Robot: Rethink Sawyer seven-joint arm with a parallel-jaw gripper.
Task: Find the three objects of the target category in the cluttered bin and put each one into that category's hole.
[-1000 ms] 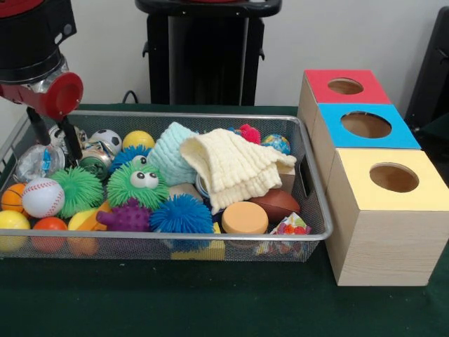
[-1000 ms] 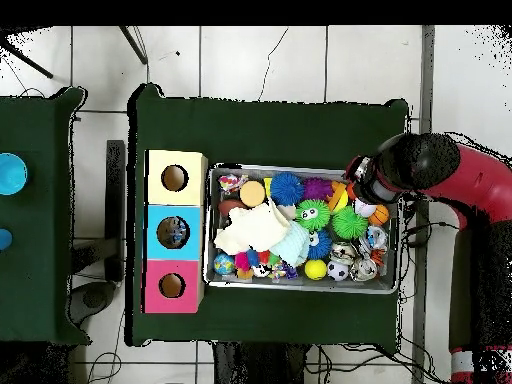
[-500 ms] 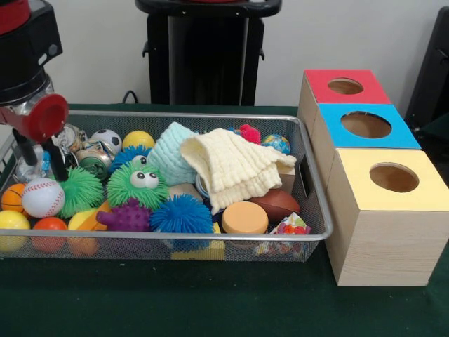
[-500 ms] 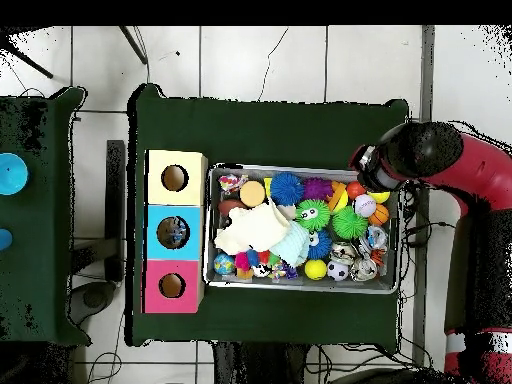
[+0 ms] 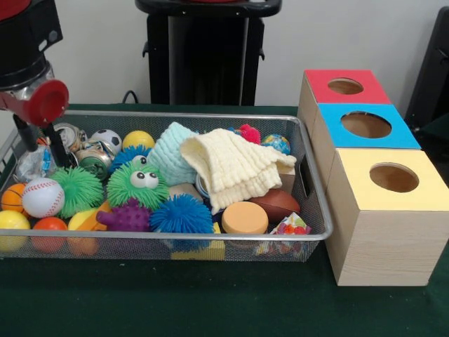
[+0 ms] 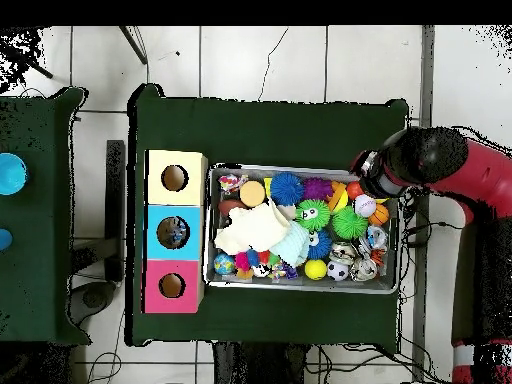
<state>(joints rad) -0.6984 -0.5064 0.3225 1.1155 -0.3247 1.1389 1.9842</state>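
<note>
A wire mesh bin (image 5: 210,237) holds a heap of toys: a baseball (image 5: 42,196), a soccer ball (image 5: 106,138), a yellow ball (image 5: 138,139), green spiky balls (image 5: 137,184), a blue spiky ball (image 5: 181,214), a brown football (image 5: 275,203) and a cream cloth (image 5: 235,168). My gripper (image 5: 42,144) hangs over the bin's left end in the front view. It is open, with its black fingers (image 5: 59,146) apart and nothing between them. In the overhead view the arm's head (image 6: 400,168) covers the bin's right upper corner and hides the fingers.
Three wooden boxes with round holes stand in a row beside the bin: red (image 5: 345,86), blue (image 5: 366,125) and yellow (image 5: 393,177). The overhead view shows them left of the bin (image 6: 300,167). A pale teal cloth (image 5: 168,151) and an orange disc (image 5: 244,217) lie mid-bin.
The gripper shifted left across the bin's end, dipped, then rose a little. It holds nothing throughout. The toys have not visibly moved.
</note>
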